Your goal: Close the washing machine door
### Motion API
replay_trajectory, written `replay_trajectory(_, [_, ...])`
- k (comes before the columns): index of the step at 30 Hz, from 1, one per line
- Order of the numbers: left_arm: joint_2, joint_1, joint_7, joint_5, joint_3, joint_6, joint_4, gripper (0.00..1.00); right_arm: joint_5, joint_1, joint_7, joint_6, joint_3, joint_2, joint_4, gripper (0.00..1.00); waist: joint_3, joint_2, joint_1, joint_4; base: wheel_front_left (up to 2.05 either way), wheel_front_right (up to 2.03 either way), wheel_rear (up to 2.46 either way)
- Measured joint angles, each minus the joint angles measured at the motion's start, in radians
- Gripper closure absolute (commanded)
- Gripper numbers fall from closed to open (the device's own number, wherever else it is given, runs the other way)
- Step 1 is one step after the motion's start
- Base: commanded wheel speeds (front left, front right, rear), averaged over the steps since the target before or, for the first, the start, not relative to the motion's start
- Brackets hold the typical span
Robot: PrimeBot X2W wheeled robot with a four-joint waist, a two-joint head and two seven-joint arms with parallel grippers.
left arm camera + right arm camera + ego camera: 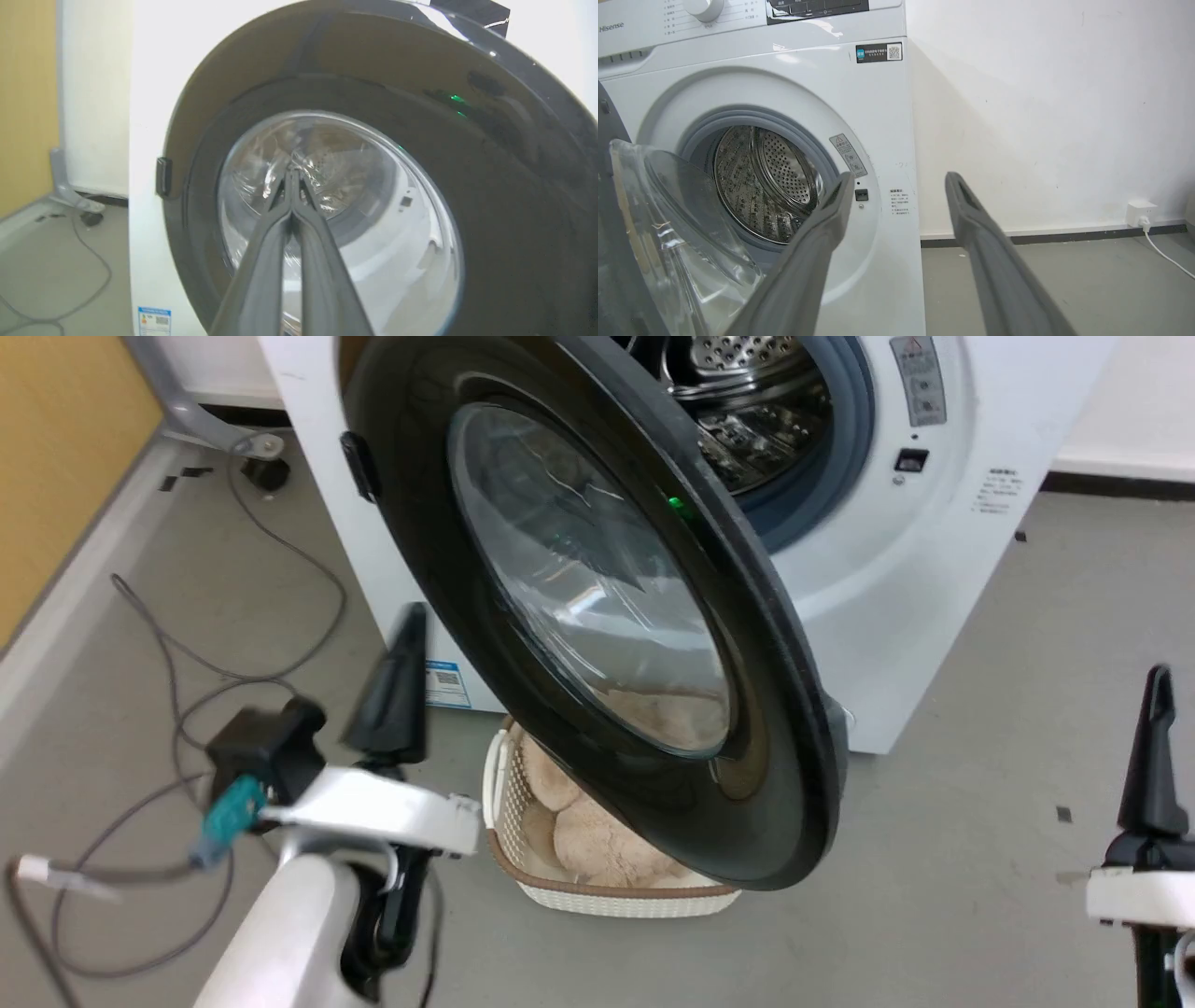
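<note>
The washing machine door [597, 607], a glossy black disc with a bulging glass window, stands partly open, swung out from the white washing machine [896, 579]. Behind it the steel drum [747, 401] and grey gasket show. My left gripper [411, 616] is shut and empty, its tip just left of the door's outer face; in the left wrist view the gripper [292, 171] points at the door's glass window [341, 224]. My right gripper [1158, 677] stands at the lower right, apart from the machine. In the right wrist view the right gripper [899, 179] is open before the drum [761, 182] and the door's inner glass [668, 224].
A white woven basket [551, 887] holding a plush toy [579, 821] sits on the floor under the door. Grey cables [187, 681] lie on the floor to the left, near a yellow wall panel [56, 448]. A wall socket [1139, 212] is at the right.
</note>
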Motion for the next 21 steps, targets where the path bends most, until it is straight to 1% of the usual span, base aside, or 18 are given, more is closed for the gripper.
replay_trajectory(2, [-0.018, 0.04, 0.0, 0.138, 0.052, 0.049, -0.032, 1.0, -0.006, -0.013, 0.0, 0.0, 0.0, 0.0, -0.019, 0.0, -0.008, 0.0, 0.0, 0.008, 0.0, 0.0, 0.0])
replay_trajectory(4, [-0.035, 0.079, 0.0, 0.24, 0.107, 0.098, -0.062, 1.0, -0.008, -0.023, 0.0, 0.0, 0.003, 0.0, -0.04, 0.0, -0.015, 0.0, 0.0, 0.016, 0.0, 0.0, 0.0])
replay_trajectory(6, [-0.037, 0.111, 0.0, 0.332, 0.139, 0.134, -0.078, 1.0, -0.013, -0.034, 0.0, 0.0, 0.008, 0.0, -0.057, 0.0, -0.022, 0.0, 0.0, 0.024, 0.0, 0.0, 0.0])
replay_trajectory(7, [-0.046, 0.128, 0.0, 0.354, 0.156, 0.153, -0.083, 0.51, -0.013, -0.04, 0.0, 0.0, 0.009, 0.0, -0.067, 0.0, -0.027, 0.0, 0.0, 0.027, 0.0, 0.0, 0.0])
replay_trajectory(8, [-0.049, 0.147, 0.0, 0.383, 0.166, 0.172, -0.089, 0.0, -0.013, -0.045, 0.0, 0.0, 0.009, 0.0, -0.075, 0.0, -0.031, 0.0, 0.0, 0.031, 0.0, 0.0, 0.0])
replay_trajectory(9, [-0.049, 0.166, 0.0, 0.414, 0.175, 0.186, -0.094, 0.0, -0.01, -0.051, 0.0, 0.0, 0.012, 0.0, -0.081, 0.0, -0.036, 0.0, 0.0, 0.035, 0.0, 0.0, 0.0])
replay_trajectory(11, [-0.062, 0.206, 0.0, 0.43, 0.199, 0.204, -0.107, 0.0, 0.013, -0.066, 0.0, 0.0, 0.013, 0.0, -0.091, 0.0, -0.046, 0.0, 0.0, 0.041, 0.0, 0.0, 0.0])
replay_trajectory(14, [-0.088, 0.264, 0.0, 0.432, 0.235, 0.214, -0.122, 0.0, 0.074, -0.092, 0.0, 0.0, 0.031, 0.0, -0.11, 0.0, -0.06, 0.0, 0.0, 0.051, 0.0, 0.0, 0.0])
replay_trajectory(15, [-0.093, 0.282, 0.0, 0.438, 0.242, 0.214, -0.127, 0.0, 0.082, -0.102, 0.0, 0.0, 0.041, 0.0, -0.123, 0.03, -0.064, 0.0, 0.0, 0.054, 0.0, 0.0, 0.0])
replay_trajectory(16, [-0.092, 0.299, 0.0, 0.452, 0.245, 0.214, -0.13, 0.0, 0.091, -0.115, 0.0, 0.0, 0.05, 0.0, -0.137, 0.64, -0.067, 0.0, 0.0, 0.056, 0.0, 0.0, 0.0])
replay_trajectory(17, [-0.092, 0.314, 0.0, 0.467, 0.247, 0.214, -0.131, 0.0, 0.107, -0.128, 0.0, 0.0, 0.062, 0.0, -0.149, 0.98, -0.07, 0.0, 0.0, 0.059, 0.0, 0.0, 0.0])
replay_trajectory(18, [-0.092, 0.329, 0.0, 0.477, 0.248, 0.212, -0.131, 0.0, 0.116, -0.14, 0.0, 0.0, 0.08, 0.0, -0.162, 1.0, -0.072, 0.0, 0.0, 0.062, 0.0, 0.0, 0.0])
replay_trajectory(21, [-0.095, 0.359, 0.0, 0.494, 0.249, 0.198, -0.13, 0.0, 0.113, -0.166, 0.0, 0.0, 0.137, 0.0, -0.22, 1.0, -0.078, 0.0, 0.0, 0.072, 0.0, 0.0, 0.0])
